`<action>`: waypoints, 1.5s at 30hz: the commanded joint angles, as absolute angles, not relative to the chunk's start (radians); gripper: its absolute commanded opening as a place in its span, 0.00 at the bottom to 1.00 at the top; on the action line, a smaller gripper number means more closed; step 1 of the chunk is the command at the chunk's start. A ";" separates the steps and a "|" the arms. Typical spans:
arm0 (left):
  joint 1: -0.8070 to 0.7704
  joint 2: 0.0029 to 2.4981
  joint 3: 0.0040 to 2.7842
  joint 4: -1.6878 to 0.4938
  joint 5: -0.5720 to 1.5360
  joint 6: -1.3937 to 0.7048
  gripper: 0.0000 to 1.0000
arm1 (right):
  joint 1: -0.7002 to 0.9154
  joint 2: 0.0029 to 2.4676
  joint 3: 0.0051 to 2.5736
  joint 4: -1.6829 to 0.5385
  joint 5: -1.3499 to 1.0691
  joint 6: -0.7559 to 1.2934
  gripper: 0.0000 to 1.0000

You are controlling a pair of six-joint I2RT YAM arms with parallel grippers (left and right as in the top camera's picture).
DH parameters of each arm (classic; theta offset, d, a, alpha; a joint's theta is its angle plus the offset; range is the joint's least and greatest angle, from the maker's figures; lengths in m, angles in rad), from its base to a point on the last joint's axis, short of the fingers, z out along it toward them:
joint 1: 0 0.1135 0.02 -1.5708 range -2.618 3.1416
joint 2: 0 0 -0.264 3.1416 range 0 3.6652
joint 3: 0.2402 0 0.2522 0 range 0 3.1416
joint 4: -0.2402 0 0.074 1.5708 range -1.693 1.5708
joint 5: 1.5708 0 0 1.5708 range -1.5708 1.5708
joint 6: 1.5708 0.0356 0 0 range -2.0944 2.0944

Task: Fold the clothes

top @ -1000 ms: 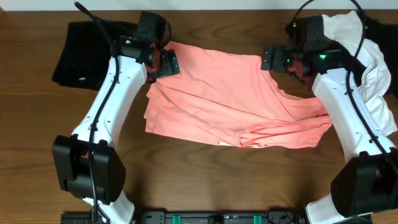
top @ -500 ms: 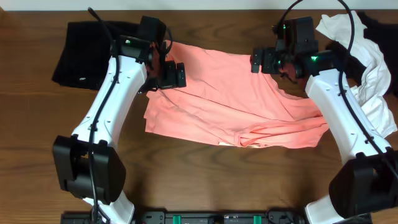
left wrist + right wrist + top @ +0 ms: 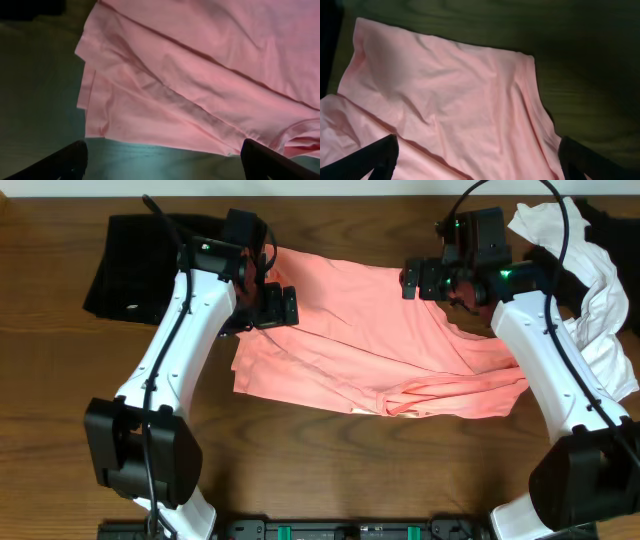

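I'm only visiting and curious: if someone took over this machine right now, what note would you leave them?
Left pincer: open, empty, above the pink T-shirt near its left edge.
Right pincer: open, empty, above the shirt's far right part.
The shirt lies rumpled in the middle, partly doubled over, not neatly folded.
Done, it seems: the black rectangle at far left looks folded.
Left: fold the shirt, then the white garment heaped at far right.

Bare table [image 3: 330,470] shows along the near edge of the pink T-shirt [image 3: 370,330], between the two arms. A black garment [image 3: 125,270] lies near its far-left corner, and white garments [image 3: 605,300] crowd the right side.
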State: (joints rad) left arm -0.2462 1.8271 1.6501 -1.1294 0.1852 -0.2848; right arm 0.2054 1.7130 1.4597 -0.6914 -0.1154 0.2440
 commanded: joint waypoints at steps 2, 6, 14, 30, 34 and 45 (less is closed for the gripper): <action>-0.247 1.818 1.675 -1.158 0.196 -0.297 0.98 | 0.210 1.713 1.479 -0.701 -0.139 0.231 0.99; -0.247 1.818 1.675 -1.178 0.195 -0.297 0.98 | 0.210 1.713 1.479 -0.705 -0.140 0.231 0.99; -0.247 1.818 1.675 -1.117 0.194 -0.296 0.98 | 0.211 1.713 1.479 -0.748 -0.184 0.231 0.99; -0.247 1.818 1.675 -1.077 0.195 -0.208 0.98 | 0.210 1.713 1.479 -0.819 -0.184 0.230 0.99; -0.247 1.818 1.675 -1.065 0.195 -0.194 0.98 | 0.210 1.713 1.479 -0.840 -0.184 0.230 0.99; -0.247 1.818 1.675 -1.052 0.194 -0.194 0.98 | 0.210 1.713 1.479 -0.853 -0.184 0.231 0.99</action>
